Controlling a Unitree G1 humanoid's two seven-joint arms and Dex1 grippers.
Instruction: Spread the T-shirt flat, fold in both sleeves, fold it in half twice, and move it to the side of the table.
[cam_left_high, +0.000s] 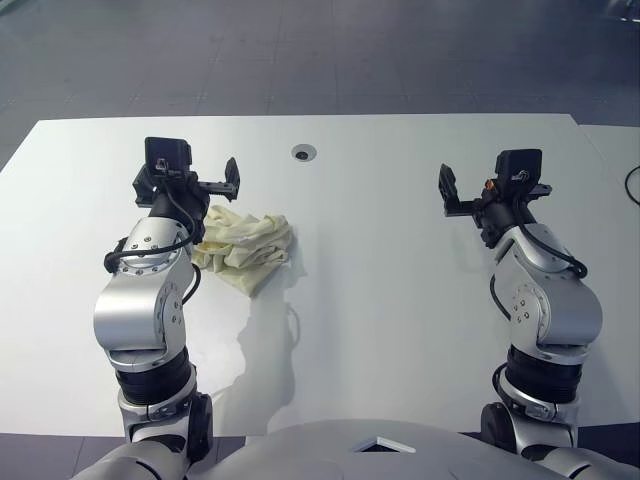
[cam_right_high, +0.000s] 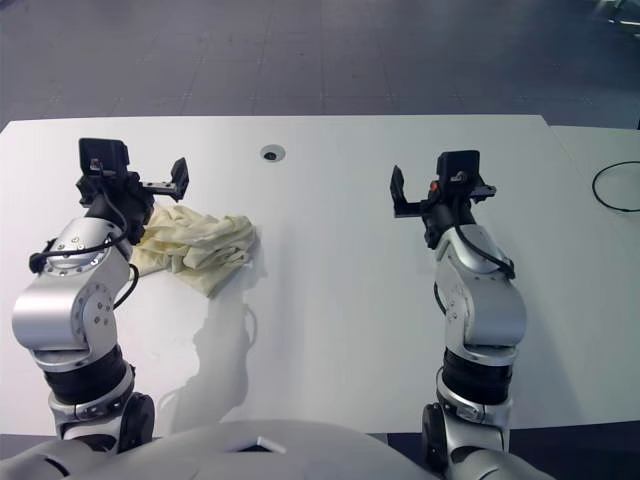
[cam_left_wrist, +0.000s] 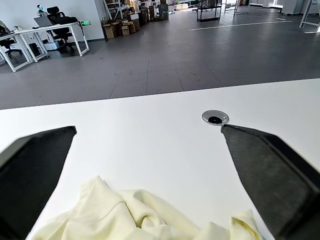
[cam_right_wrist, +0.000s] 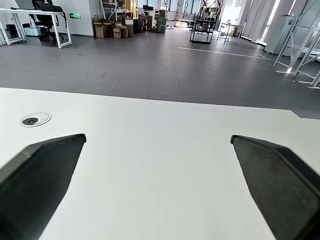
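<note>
T-shirt (cam_left_high: 245, 245) crumpled well below L jaws, gaping; R jaws far off.

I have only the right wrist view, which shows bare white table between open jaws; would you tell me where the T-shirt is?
Observer: The T-shirt lies on the robot's left half of the table, well away from your gripper.
Operator: Thank you. Is it spread flat yet?
Observer: No, it is a crumpled pale-yellow heap with its sleeves bunched in.
Operator: Does the left gripper have hold of it?
Observer: No. The left gripper is well above the heap, with its jaws open and no cloth between them.
</note>
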